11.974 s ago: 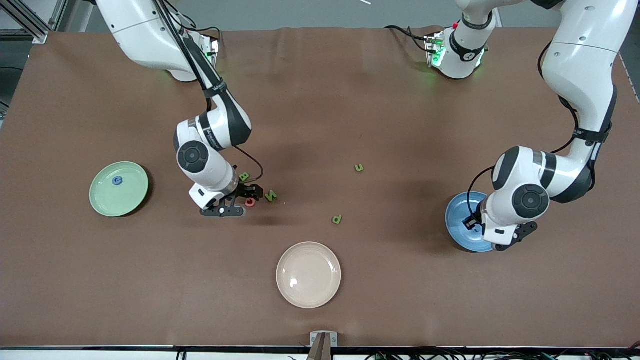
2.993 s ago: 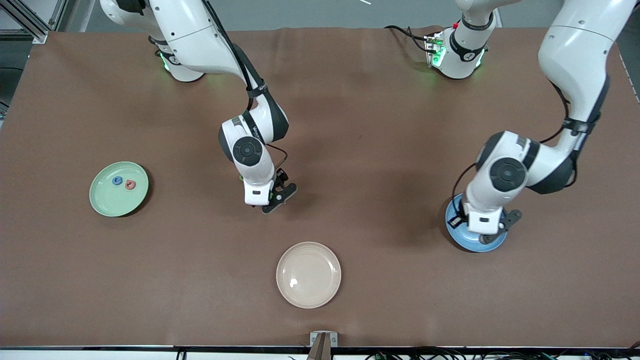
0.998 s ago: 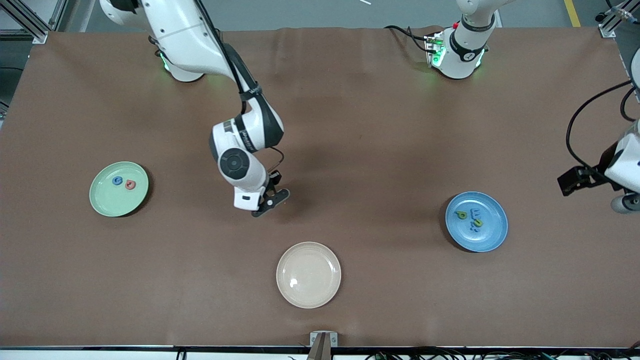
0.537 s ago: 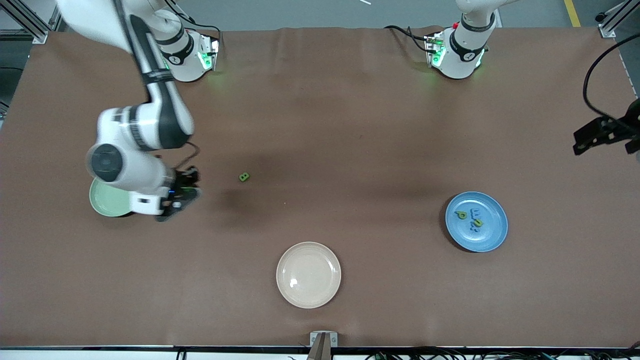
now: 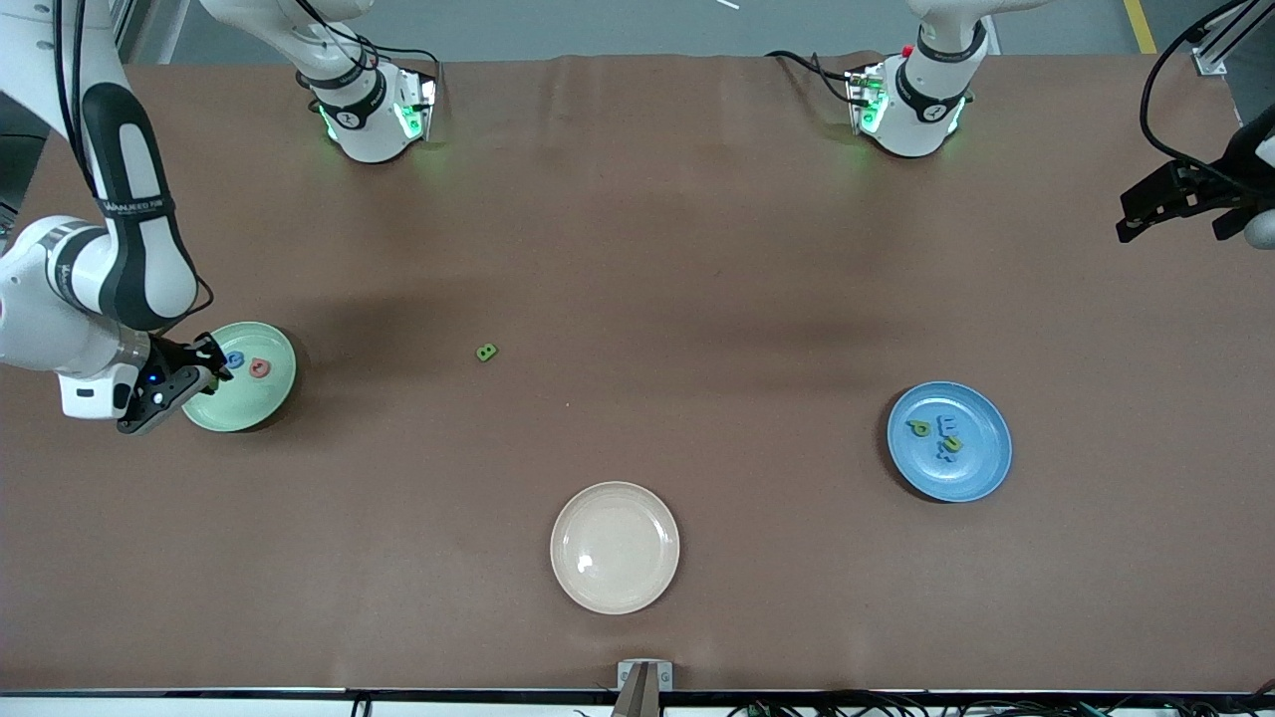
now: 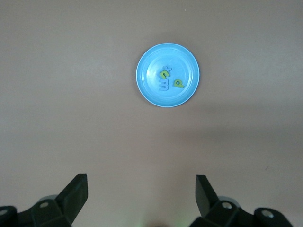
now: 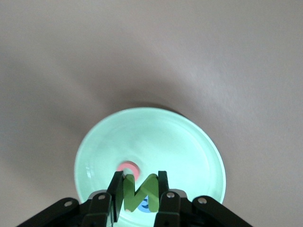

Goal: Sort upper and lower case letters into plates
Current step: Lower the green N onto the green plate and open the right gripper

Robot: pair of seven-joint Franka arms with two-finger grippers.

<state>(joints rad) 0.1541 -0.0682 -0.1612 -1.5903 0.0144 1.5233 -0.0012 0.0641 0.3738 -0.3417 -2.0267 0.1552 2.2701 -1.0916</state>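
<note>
Place: robotics lab
Signs: two white arm bases [image 5: 364, 105] bolted on a brown-covered tabletop [image 5: 637, 249]; aluminium framing [image 5: 1220, 45]; loose cables [image 5: 996, 707] along the edge

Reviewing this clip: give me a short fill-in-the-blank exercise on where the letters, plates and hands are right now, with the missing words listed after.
1. The right hand is shut on a green letter N and holds it over the ____ plate.
2. One green letter B lies on the bare ____.
3. The cream-beige plate holds ____ letters.
4. The left hand, over the table's end past the blue plate, stands ____.

Missing words: mint green; table; no; open
</note>
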